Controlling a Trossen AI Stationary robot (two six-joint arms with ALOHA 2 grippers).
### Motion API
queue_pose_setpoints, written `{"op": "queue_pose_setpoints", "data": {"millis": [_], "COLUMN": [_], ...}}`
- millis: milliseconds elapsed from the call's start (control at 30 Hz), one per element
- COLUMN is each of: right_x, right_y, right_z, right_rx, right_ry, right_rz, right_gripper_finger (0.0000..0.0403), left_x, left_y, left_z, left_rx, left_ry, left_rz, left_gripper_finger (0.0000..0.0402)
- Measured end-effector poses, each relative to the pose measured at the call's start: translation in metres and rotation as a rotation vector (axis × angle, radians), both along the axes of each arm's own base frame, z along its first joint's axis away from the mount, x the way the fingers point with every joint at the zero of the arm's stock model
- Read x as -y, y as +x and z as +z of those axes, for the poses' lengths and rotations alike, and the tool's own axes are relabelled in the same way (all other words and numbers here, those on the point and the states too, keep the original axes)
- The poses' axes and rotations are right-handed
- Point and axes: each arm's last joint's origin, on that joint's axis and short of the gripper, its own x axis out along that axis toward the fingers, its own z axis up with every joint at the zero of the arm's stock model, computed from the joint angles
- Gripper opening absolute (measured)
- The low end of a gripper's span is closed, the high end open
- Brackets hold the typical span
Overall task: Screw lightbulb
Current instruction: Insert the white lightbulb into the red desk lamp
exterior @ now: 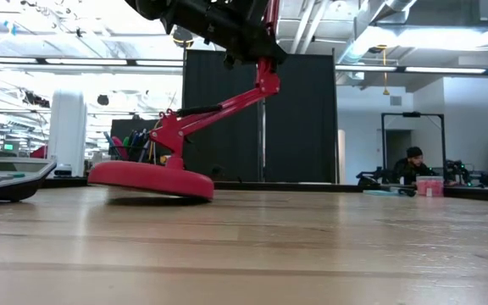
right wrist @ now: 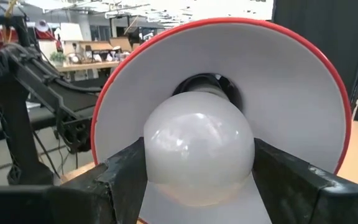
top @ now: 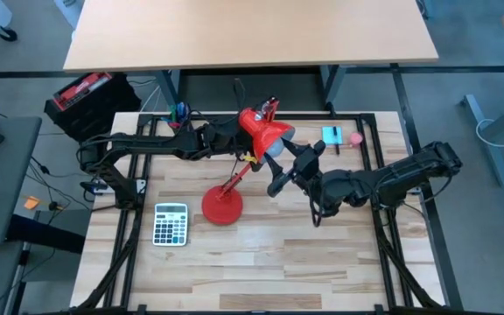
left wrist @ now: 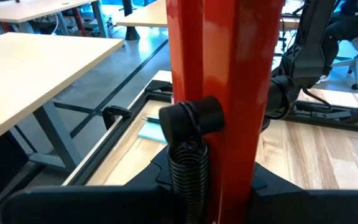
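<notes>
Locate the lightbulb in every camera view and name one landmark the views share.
High view: the lightbulb is in the right gripper at the mouth of the lamp shade.
Low view: not in the picture.
Left wrist view: not in the picture.
Right wrist view: lightbulb at centre, clamped between the right gripper's fingers, its base in the shade's socket.
Shared landmark: the red desk lamp.

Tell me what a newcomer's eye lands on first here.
The red lamp mid-table, its shade facing the right gripper, which is shut on the lightbulb at the socket. The left gripper clamps the lamp's arm behind the shade. A calculator lies beside the base.
</notes>
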Motion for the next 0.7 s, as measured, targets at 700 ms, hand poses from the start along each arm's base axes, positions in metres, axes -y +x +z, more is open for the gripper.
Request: {"op": "queue_pose_setpoints", "data": {"millis": [700], "right_x": [-0.0038], "right_y": [-0.0011], "right_z": [-0.0009], "right_rx": [-0.195], "right_ry": [-0.158], "right_rz": [-0.003], "right_gripper_finger": [0.0271], "left_x": [0.0007], "left_y": [0.0001], "left_z": [0.0000], "left_rx": [-0.001], "left_ry": [0.002], "left_rz": [-0.002], "left_gripper_finger": [0.0059]}}
